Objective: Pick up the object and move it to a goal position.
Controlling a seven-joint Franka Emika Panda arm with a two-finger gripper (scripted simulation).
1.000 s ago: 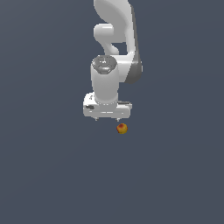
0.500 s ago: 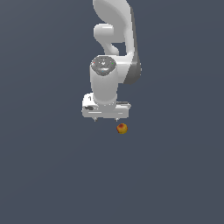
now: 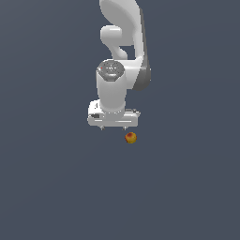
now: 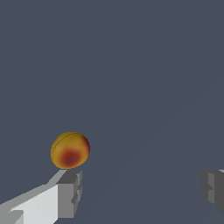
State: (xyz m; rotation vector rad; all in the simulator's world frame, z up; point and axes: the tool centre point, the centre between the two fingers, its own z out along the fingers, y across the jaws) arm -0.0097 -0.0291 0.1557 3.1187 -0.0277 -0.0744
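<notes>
Fruit-like object point(image 3: 131, 137) sat on the grey floor, just off one fingertip point(image 4: 70, 192), not between them. Gripper point(image 4: 142, 190) hung spread wide, holding nothing. Reaching step; next it needed to line up over it.

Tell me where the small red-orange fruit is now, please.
In the exterior view the fruit lies just below the gripper, toward that view's right; the wrist view shows it beside one fingertip, not between them.

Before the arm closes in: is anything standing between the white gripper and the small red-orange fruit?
Nothing visible does. The small red-orange fruit lies apart on the bare grey surface, beside one fingertip of the open white gripper.
</notes>
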